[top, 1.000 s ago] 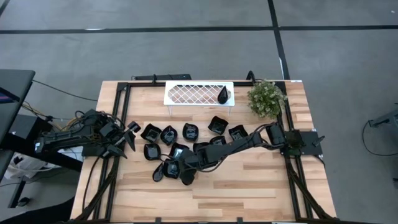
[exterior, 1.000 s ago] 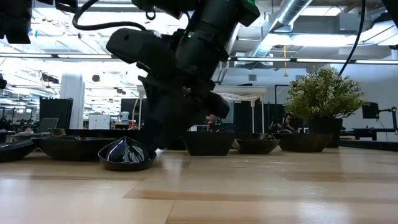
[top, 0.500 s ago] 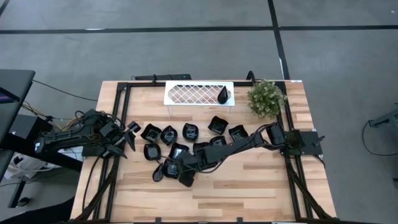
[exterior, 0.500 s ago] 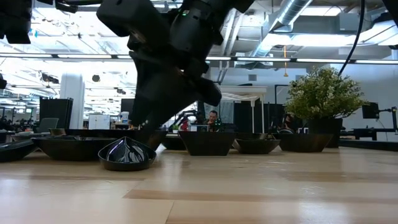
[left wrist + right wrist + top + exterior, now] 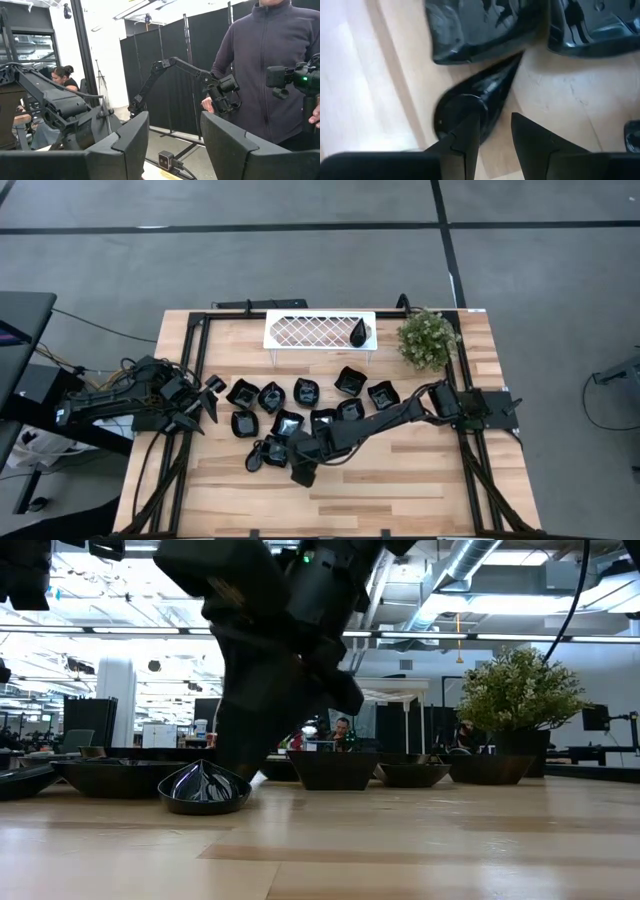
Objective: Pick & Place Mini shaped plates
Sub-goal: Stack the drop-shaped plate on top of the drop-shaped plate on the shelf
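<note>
Several glossy black mini plates point(image 5: 305, 392) lie in a loose cluster on the wooden table. One teardrop plate point(image 5: 358, 333) sits in the white lattice tray point(image 5: 300, 330). My right gripper point(image 5: 297, 465) reaches to the cluster's near-left end and points down, open by a narrow gap. In the right wrist view it point(image 5: 495, 122) stands over the rounded end of a teardrop plate point(image 5: 485, 92) that rests flat on the table. One finger point(image 5: 467, 132) is over the plate and the other beside it. My left gripper point(image 5: 210, 392) waits open at the left edge. My right gripper comes from above at the teardrop plate's rounded end point(image 5: 455, 107), one finger over the plate, the other point(image 5: 532, 135) over the bare table. Whether either finger touches the plate, I cannot tell.
A green plant point(image 5: 428, 338) stands at the far right corner beside the tray. Two squarish plates point(image 5: 470, 30) lie just past the teardrop plate's tip. Bare wood lies along the near edge point(image 5: 400, 480). A person in a dark fleece point(image 5: 280, 60) stands beyond the table.
My right gripper has moved a little toward the table's near edge and has come up slightly from the tabletop, tipping as it went. The plates have stayed where they were.
</note>
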`<state>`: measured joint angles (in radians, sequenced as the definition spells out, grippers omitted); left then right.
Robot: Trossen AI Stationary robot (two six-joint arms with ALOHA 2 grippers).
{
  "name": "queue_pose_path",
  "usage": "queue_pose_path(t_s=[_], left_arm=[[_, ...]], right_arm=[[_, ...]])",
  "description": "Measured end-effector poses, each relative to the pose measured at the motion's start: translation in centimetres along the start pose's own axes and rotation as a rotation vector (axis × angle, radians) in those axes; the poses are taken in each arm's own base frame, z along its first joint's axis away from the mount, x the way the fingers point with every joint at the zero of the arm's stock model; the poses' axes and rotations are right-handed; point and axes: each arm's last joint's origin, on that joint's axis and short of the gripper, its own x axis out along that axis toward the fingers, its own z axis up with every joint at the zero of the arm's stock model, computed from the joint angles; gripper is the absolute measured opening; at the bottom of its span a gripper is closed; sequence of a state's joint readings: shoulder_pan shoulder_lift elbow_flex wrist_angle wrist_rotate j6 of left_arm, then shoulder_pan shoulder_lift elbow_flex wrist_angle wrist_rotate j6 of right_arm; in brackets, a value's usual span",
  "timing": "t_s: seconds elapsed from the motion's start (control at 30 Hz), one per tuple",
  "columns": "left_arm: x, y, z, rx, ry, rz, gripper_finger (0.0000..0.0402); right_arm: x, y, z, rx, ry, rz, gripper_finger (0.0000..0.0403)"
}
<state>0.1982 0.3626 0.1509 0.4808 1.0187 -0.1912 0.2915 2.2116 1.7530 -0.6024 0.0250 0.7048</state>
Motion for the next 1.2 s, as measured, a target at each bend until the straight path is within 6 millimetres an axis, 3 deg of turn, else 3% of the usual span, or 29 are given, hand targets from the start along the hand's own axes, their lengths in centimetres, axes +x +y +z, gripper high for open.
queue_pose_path(t_s=[0.9, 1.2], left_arm=[[0.0, 0.0, 0.0, 0.000, 0.000, 0.000, 0.0182], [0.0, 0.0, 0.0, 0.000, 0.000, 0.000, 0.0182]], right_arm=[[1.5, -0.7, 0.1, -0.036, 0.023, 0.024, 0.0108], [1.5, -0.8, 0.2, -0.043, 0.028, 0.031, 0.0066]])
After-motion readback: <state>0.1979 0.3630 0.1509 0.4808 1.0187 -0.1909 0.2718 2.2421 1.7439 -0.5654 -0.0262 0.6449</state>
